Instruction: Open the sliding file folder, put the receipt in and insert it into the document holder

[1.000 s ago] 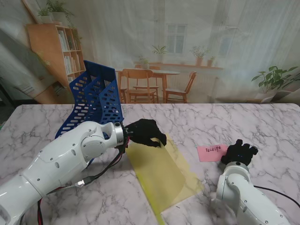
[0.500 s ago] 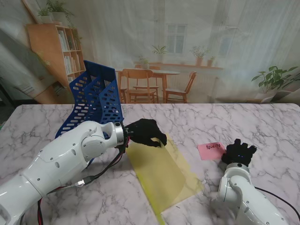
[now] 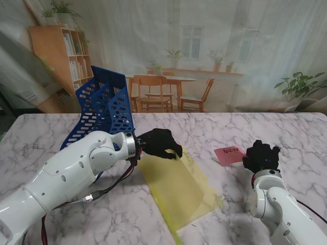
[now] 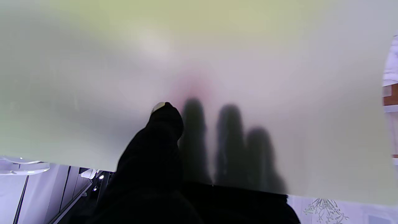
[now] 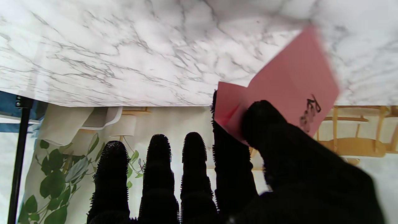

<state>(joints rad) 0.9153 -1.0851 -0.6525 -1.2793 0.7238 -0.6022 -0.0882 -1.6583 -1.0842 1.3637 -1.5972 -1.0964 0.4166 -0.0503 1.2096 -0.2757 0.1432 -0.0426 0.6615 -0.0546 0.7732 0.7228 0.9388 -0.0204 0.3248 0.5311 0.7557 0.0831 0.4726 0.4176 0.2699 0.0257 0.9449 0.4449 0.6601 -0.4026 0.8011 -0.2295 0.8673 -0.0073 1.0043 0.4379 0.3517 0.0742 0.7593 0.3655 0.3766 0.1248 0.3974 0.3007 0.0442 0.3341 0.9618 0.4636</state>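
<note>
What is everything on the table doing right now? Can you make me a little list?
left hand: pinching the folder's top sheet, thumb one side, fingers the other
folder: yellow, see-through, lying on the marble table
right hand: pinching the receipt's corner
receipt: pink, handwritten, tilted up
document holder: blue, perforated, far left, behind the left arm

You have only one piece of writing to read: black handwriting on the pink receipt [image 3: 229, 154]. It reads "Receipt" in the stand view, but in the right wrist view the right hand [image 5: 279, 174] covers most of it.
</note>
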